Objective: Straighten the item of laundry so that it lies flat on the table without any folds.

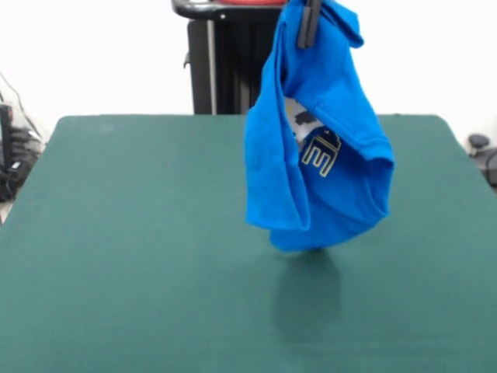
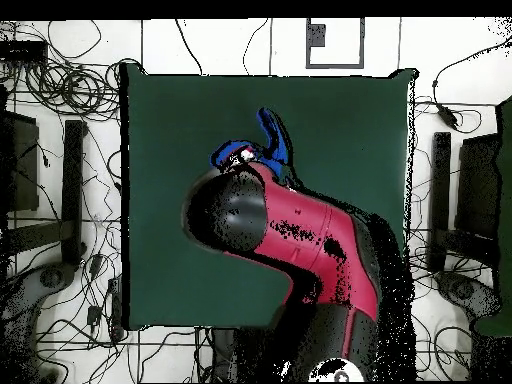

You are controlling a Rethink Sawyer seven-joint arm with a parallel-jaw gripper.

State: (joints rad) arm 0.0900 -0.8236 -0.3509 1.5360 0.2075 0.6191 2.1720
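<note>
While hanging crumpled above the table [image 1: 116, 233], shirt [image 1: 311, 140] is dangling from gripper [image 1: 309, 23], fingers clamping its twelve-o'clock edge.

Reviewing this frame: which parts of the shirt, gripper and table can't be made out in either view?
- T-shirt lettering, front view: folds hide all but an "E".
- T-shirt, overhead view: the red arm covers most of it.
- Gripper, front view: top edge cuts it off.
- Table, overhead view: arm hides part.
</note>
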